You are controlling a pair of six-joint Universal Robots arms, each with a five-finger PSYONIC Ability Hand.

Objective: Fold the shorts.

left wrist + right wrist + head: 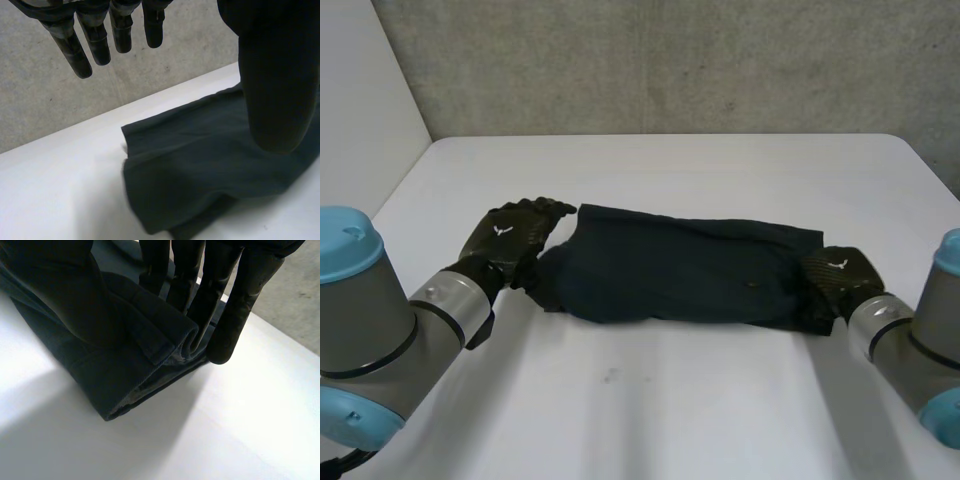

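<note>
Dark shorts (680, 272) lie folded in a long band across the middle of the table (660, 410). Left robot hand (512, 240) at the band's left end, fingers (92, 42) straight and spread above the cloth, gripping nothing. Right robot hand (835, 275) at the right end, pinching the folded edge between thumb and fingers (235, 310).

The 2 arms are thick grey cylinders: the left arm (390, 330) and the right arm (905, 335) each carry a rounded light-blue cap (345, 240). The left hand (510, 240) and the right hand (840, 275) are black, each with a small white emblem (500, 230) on its back and slim, glossy, tube-like fingers (95, 40).
</note>
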